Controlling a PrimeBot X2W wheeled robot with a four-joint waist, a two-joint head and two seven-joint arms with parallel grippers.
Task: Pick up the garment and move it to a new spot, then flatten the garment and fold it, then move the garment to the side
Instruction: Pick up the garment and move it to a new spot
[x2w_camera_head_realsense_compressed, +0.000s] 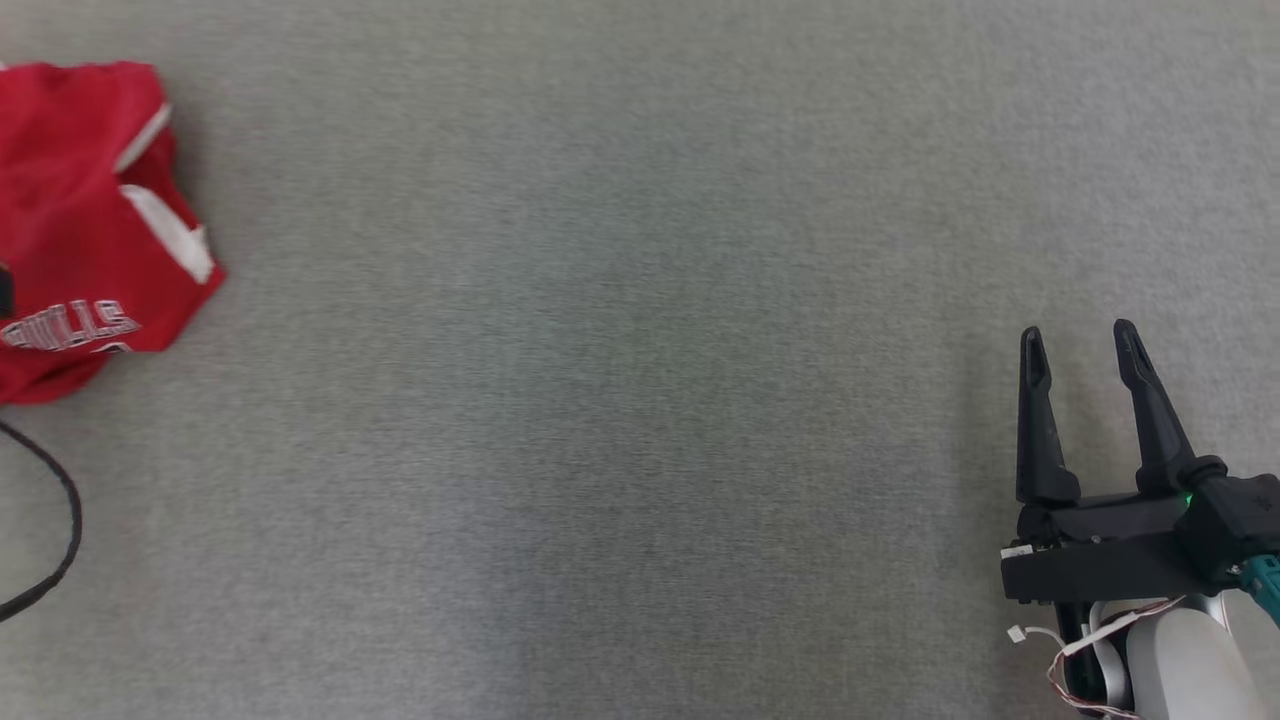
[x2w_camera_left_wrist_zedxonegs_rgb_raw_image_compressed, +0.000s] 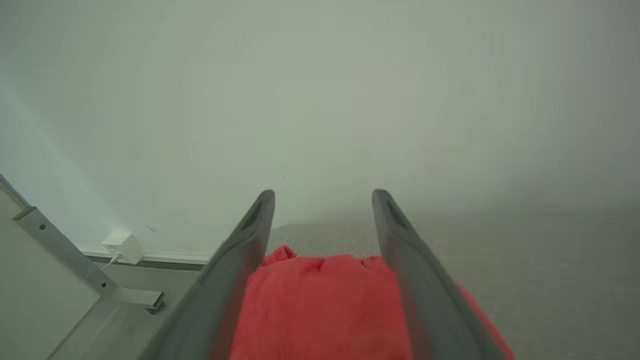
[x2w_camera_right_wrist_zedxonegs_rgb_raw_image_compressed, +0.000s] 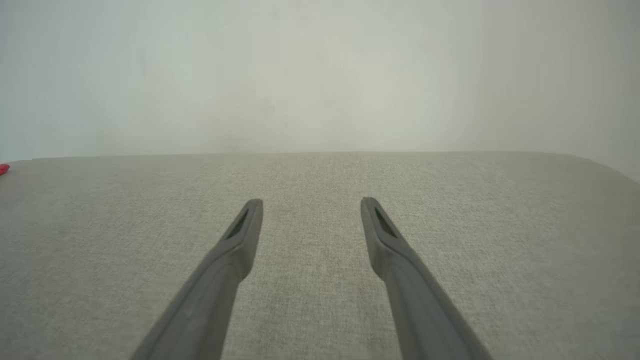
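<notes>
A grey woven cloth covers the worktop (x2w_camera_head_realsense_compressed: 640, 400), evenly lit, with only soft shadows. Behind it rises a plain pale wall (x2w_camera_right_wrist_zedxonegs_rgb_raw_image_compressed: 320, 75). In the left wrist view a small white box (x2w_camera_left_wrist_zedxonegs_rgb_raw_image_compressed: 123, 246) with a white cord sits at the wall's foot, beside a slanted metal rail (x2w_camera_left_wrist_zedxonegs_rgb_raw_image_compressed: 60, 244) edging a pale panel (x2w_camera_left_wrist_zedxonegs_rgb_raw_image_compressed: 30, 300).

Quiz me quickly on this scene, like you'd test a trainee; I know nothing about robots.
1. True or false: the right fingers are shut on the red shirt.
2. In the head view, the red shirt lies: A) upper left, B) centre, C) lower right.
3. Fill in: in the left wrist view, the left fingers stand open with ____ fabric between them.
Key: 1 false, they are open over bare grey cloth; 2 A; 3 red.
</notes>
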